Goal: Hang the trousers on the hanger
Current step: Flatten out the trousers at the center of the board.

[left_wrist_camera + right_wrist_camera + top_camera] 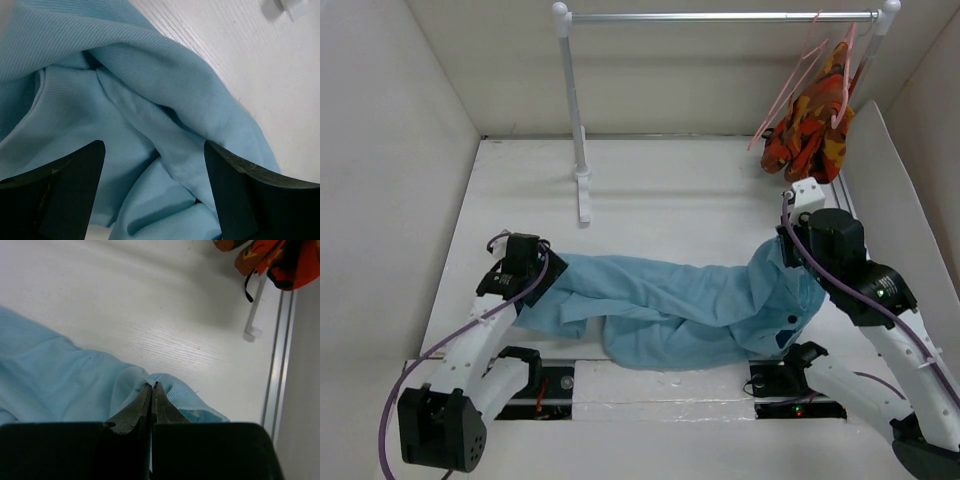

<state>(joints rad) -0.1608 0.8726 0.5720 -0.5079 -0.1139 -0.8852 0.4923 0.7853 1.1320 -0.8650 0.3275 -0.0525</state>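
Closest to my overhead camera, the white-and-black left arm [470, 350] and right arm [880, 320] rose from the near edge of the white wood-grain table [670, 190], each reaching forward and bent down at the wrist over one end of the load. The large, soft, sky-blue cloth trousers [670, 305] lay crumpled flat across the table between them, legs trailing toward the left arm and the bunched waist end under the right. Behind stood the white rack [575, 110] with its metal rail, carrying an orange-red-yellow patterned garment [810, 125] at the far right. Just beside that hung the thin pale pink triangular hanger [785, 95], bare and well apart from the trousers. I judged the task to be at its first step, gathering the cloth, with nothing yet on the hanger. The left gripper [153, 150] hung low over folds of the leg fabric with its jaws spread wide and nothing held. The right gripper [151, 386] had its tips pressed together on a small puckered ridge of the blue cloth. Next, I reckoned, the left jaws had to close on a leg fold so both arms could lift the trousers and carry them back toward the hanger.
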